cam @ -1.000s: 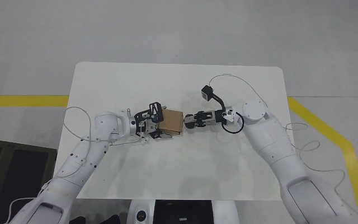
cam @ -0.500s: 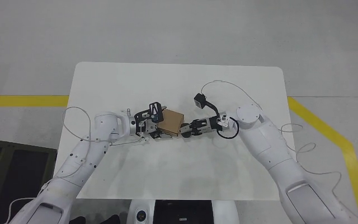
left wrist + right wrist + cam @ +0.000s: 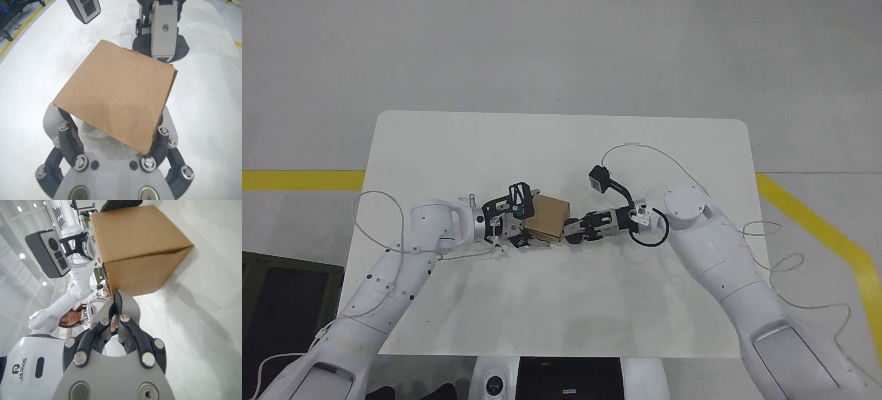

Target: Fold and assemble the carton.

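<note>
A brown carton (image 3: pixel 550 214), folded into a box shape, rests on the white table (image 3: pixel 442 150) near its middle. My left gripper (image 3: pixel 525 232) is open around one end of it. In the left wrist view the carton (image 3: pixel 117 98) lies between my two fingers (image 3: pixel 65 123), which are wide open. My right gripper (image 3: pixel 569 232) is at the opposite end, its fingers shut together. In the right wrist view its tips (image 3: pixel 117 296) touch the lower edge of the carton (image 3: pixel 140 243). The left wrist view shows the right gripper (image 3: pixel 162 56) against the far edge.
A thin white cable (image 3: pixel 652 148) loops over the table behind my right arm. Bare tabletop lies on all sides of the carton. Yellow floor tape (image 3: pixel 302 180) runs beside the table.
My right gripper moved left and in against the carton's end, with its wrist turned. The left gripper stayed put and the carton turned a little.
</note>
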Robot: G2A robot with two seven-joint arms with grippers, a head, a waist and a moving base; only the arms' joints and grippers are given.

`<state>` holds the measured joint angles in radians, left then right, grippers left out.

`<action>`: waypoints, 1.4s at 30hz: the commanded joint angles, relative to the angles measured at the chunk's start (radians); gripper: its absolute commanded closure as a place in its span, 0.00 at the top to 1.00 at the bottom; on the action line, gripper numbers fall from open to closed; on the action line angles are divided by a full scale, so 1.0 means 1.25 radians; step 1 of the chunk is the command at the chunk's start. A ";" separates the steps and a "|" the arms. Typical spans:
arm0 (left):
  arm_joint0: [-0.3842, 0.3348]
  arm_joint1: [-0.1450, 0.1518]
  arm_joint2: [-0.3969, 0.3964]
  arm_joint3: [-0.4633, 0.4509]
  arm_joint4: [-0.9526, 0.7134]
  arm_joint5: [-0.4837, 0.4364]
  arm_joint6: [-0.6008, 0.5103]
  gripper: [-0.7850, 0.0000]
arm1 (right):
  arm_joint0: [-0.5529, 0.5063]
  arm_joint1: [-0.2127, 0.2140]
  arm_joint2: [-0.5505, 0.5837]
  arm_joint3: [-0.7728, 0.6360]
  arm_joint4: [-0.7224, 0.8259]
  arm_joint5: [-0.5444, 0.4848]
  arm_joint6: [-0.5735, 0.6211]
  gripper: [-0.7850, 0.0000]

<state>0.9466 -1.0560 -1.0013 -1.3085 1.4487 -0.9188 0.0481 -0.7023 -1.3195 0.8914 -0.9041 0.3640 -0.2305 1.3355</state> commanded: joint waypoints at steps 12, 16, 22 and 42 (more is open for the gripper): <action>0.028 0.018 -0.083 -0.006 -0.079 -0.015 -0.014 1.00 | -0.024 0.034 0.078 -0.048 -0.031 -0.074 -0.016 0.00; 0.057 0.032 -0.136 -0.041 -0.120 -0.033 -0.033 1.00 | -0.041 0.047 0.109 -0.081 -0.041 -0.115 -0.029 0.10; 0.105 0.050 -0.216 -0.105 -0.192 -0.033 -0.070 1.00 | -0.072 0.064 0.159 -0.126 -0.048 -0.198 -0.059 0.24; 0.143 0.070 -0.351 -0.193 -0.460 0.133 -0.281 1.00 | -0.099 0.113 0.319 -0.158 -0.237 -0.428 -0.304 1.00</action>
<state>1.1279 -0.9697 -1.4340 -1.5493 0.8776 -0.7482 -0.2981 -0.8251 -1.1817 1.2765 -1.1005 0.0954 -0.7643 0.9813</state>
